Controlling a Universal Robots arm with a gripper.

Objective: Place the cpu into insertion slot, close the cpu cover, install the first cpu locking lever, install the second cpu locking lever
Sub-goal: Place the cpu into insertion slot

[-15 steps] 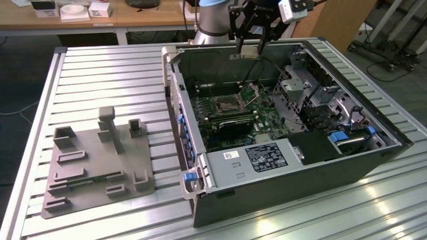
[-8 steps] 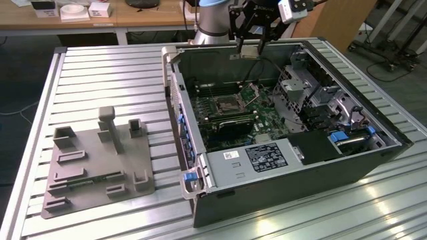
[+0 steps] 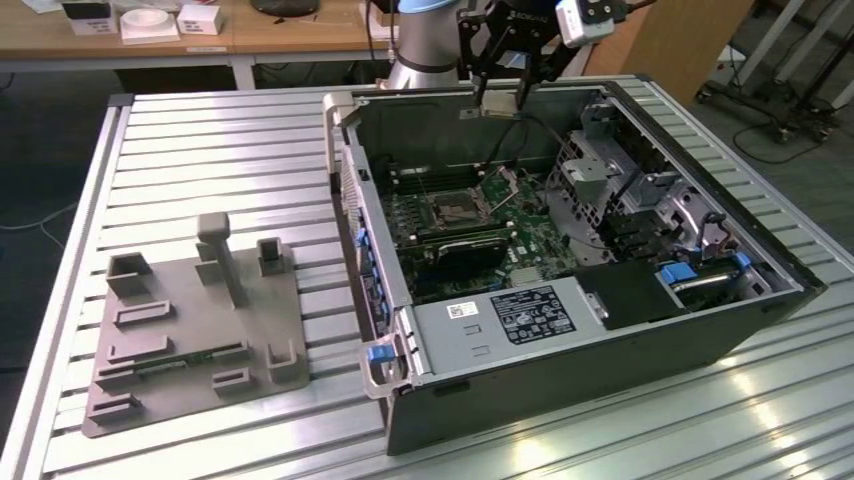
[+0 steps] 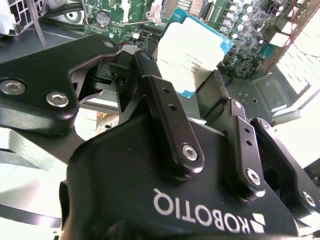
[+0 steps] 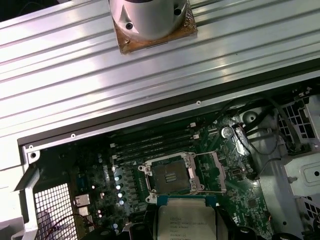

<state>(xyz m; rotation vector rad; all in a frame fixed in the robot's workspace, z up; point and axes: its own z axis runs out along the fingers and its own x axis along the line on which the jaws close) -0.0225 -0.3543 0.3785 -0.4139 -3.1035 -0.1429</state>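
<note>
My gripper (image 3: 499, 98) is clenched on the cpu (image 3: 497, 107), the fingers (image 4: 150, 80) pinching two opposite edges so the pale metal face shows between them in both wrist views. It hangs high over the inside of the open computer case (image 3: 387, 330), well above the green board (image 3: 541, 250) and roughly over the target.

The insertion slot (image 5: 171, 177) lies open below, roughly straight under the chip, with its dark centre bare. The cpu cover (image 5: 216, 172) stands swung up on the side of the slot toward the exterior view's right, just beside the opening. The long memory slots (image 5: 150, 142) run along the far side of the socket. Thin dark cables (image 3: 541, 140) trail down the case close under the gripper.

What worries me from here:
- The grip is on thin edges only. A jolt could let the chip slip or twist in the fingers, I judge.
- If it comes down skewed or turned the wrong way, it would sit on the rim or press on the socket contacts and damage them.
- The raised cover is near enough that a finger could knock it on the way down.
- The cables could snag the gripper.

I can tell the thin metal locking levers apart from the socket frame. The grey fixture plate (image 3: 200, 330) on the ribbed table (image 3: 200, 150), toward the exterior view's left, is well apart from all this.
</note>
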